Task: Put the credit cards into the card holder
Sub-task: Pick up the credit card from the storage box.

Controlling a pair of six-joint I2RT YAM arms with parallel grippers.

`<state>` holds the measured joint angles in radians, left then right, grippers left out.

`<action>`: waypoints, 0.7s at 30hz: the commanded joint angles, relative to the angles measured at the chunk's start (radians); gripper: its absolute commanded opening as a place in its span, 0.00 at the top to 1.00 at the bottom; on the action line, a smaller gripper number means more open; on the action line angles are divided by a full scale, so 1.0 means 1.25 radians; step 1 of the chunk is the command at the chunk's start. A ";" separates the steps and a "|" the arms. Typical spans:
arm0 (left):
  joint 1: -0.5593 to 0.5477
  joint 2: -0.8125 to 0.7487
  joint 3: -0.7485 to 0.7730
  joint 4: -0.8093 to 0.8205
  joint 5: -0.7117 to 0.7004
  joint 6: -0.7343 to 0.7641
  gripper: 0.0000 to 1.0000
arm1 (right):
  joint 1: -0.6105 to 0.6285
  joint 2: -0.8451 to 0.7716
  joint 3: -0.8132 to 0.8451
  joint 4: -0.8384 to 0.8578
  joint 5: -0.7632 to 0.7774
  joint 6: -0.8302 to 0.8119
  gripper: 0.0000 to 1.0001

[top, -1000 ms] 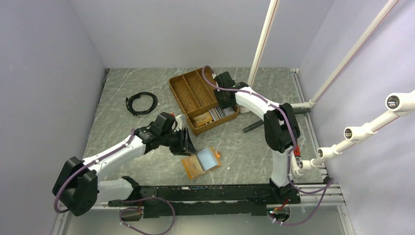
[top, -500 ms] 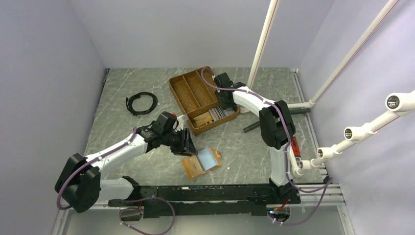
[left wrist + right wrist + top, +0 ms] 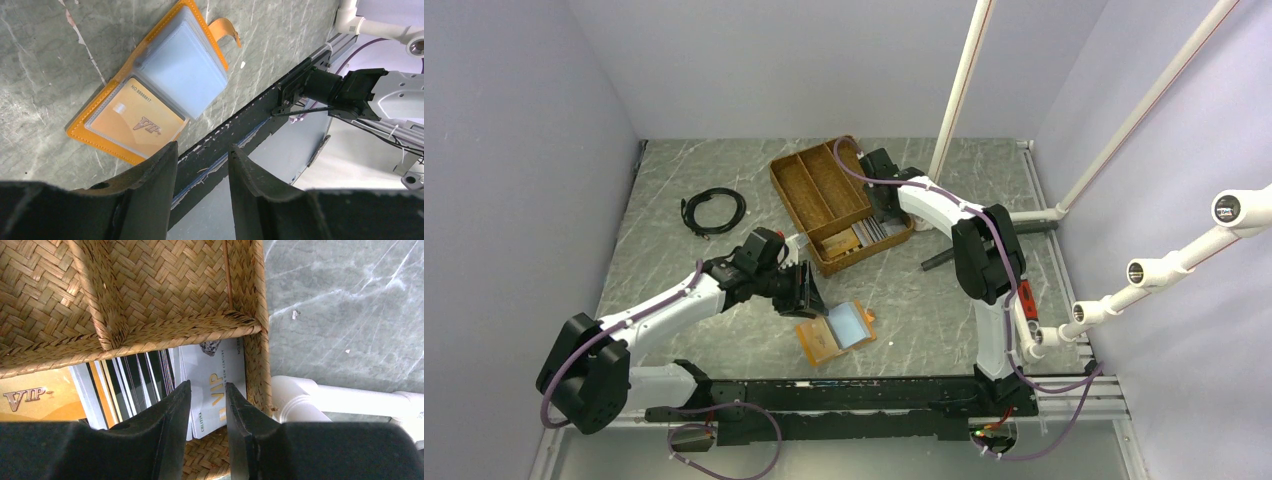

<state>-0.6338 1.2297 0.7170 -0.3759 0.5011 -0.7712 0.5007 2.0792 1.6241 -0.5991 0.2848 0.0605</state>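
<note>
The card holder [image 3: 836, 332] lies open on the table, orange with pale blue-grey lining. In the left wrist view the card holder [image 3: 150, 95] has an orange VIP card [image 3: 135, 120] in its left pocket. My left gripper [image 3: 805, 291] hovers just left of it, part open and empty [image 3: 202, 152]. Several credit cards [image 3: 866, 233] stand in the near compartment of the wicker tray [image 3: 780, 186]. My right gripper [image 3: 881, 203] is above that compartment, closing [image 3: 207, 390], its fingers straddling a silver VIP card [image 3: 215, 375] without touching. Striped cards [image 3: 130, 377] and an orange card [image 3: 35, 400] lie beside it.
A black cable coil [image 3: 714, 210] lies at the back left. A white pipe [image 3: 956, 90] rises behind the tray and another white pipe [image 3: 320, 400] runs beside the tray's wall [image 3: 252, 295]. A dark tube [image 3: 940, 260] lies right of the tray. A black rail [image 3: 854, 400] runs along the front edge.
The right arm has shifted a little to the left over the tray. The left gripper has barely moved. The left gripper stays part open and the right gripper is closing.
</note>
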 commanded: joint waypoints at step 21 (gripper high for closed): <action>0.005 -0.013 0.011 0.029 0.025 -0.001 0.53 | 0.043 -0.002 0.011 -0.027 0.301 -0.020 0.71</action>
<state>-0.6315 1.2362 0.7170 -0.3637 0.5095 -0.7719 0.5610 2.0792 1.6234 -0.6022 0.5747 0.0517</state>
